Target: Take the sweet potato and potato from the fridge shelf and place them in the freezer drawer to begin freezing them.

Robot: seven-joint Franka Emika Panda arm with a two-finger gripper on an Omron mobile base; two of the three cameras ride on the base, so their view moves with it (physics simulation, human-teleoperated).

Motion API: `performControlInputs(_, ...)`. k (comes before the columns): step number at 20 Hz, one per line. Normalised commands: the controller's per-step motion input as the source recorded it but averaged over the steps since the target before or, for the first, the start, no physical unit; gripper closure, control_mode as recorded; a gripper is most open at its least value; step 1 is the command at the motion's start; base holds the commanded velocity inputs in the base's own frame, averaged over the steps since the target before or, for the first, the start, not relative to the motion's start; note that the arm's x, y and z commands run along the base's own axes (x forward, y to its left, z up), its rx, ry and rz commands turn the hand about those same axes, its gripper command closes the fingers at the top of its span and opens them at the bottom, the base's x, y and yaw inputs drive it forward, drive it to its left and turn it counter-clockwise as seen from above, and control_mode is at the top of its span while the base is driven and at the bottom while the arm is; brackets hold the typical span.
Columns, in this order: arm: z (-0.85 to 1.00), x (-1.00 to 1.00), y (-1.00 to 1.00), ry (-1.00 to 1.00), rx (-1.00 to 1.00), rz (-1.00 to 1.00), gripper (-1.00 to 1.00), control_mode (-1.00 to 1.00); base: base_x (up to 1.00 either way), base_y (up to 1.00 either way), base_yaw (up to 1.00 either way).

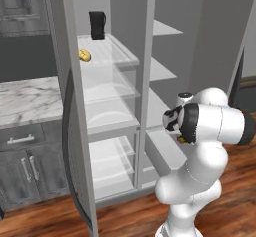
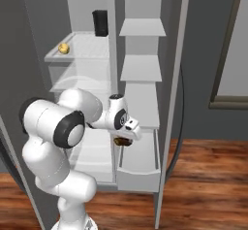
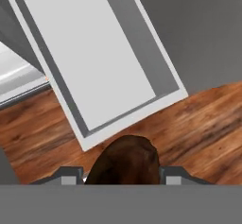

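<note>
A rendered kitchen had a reddish-brown wood plank floor (image 1: pixel 45 216) and dark grey walls (image 2: pixel 208 40). At the left stood a grey base cabinet (image 1: pixel 25 166) with 3 metal handles under a white marble countertop (image 1: pixel 27 98). At the right, a framed panel (image 2: pixel 235 54) hung on the wall.

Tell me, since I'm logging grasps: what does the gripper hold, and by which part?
The gripper is shut on the sweet potato, its fingers pinching opposite sides; which part exactly cannot be told.
</note>
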Motion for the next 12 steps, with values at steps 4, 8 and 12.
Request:
performControlInputs(4, -0.36, 0.11, -0.19, 0.02, 0.0, -0.07, 1.0, -1.0, 0.0, 0.0, 0.0)
performControlInputs(8, -0.28, 0.13, -0.01, 0.0, 0.0, -0.04, 1.0, -1.0, 0.0, 0.0, 0.0)
performControlInputs(12, -0.42, 0.15, 0.0, 0.0, 0.0, -0.01, 1.0, -1.0, 0.0, 0.0, 0.0)
